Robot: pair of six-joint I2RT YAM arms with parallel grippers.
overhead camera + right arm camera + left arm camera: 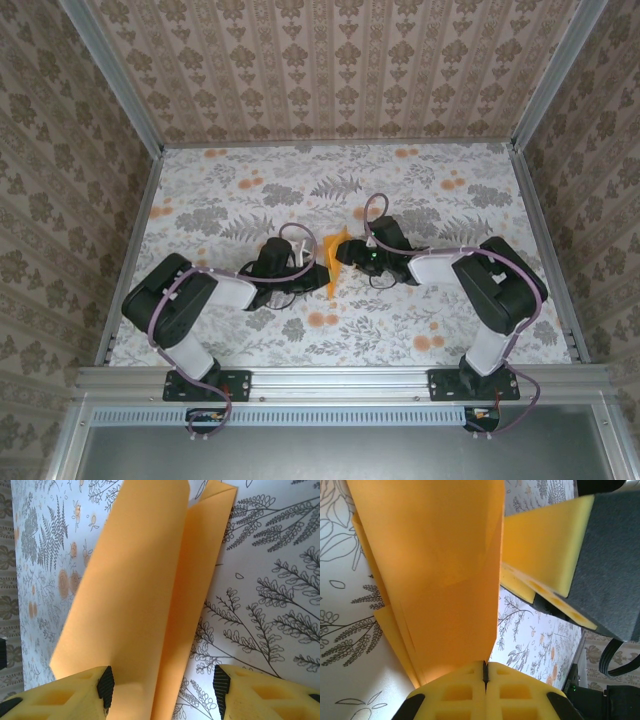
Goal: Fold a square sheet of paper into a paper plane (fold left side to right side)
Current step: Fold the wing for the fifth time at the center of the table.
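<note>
Orange marks the middle of the floral surface [250, 195], where we see the paper sheet [333, 265] lifted on edge between the two hands. The left hand [485, 672] comes at it from the left and is clamped tight on it. From its wrist we see the two yellow fingers pressed together with no gap. The folded sheet rises out of the seam between them, its layers spreading upward across the view with a crease running along its length. The right hand [162, 684] comes from the opposite side with its jaws set moderately apart, and the sheet's free part passes between them. From that wrist we see the paper as two long flaps meeting in a valley. The black pad [105, 682] on the left of that view lies against or just beside the nearer flap, though we cannot tell whether it truly touches. The other finger stands clear of the paper, with printed cloth showing in the gap. The sheet's far corners point away from the right hand, over the surface.
</note>
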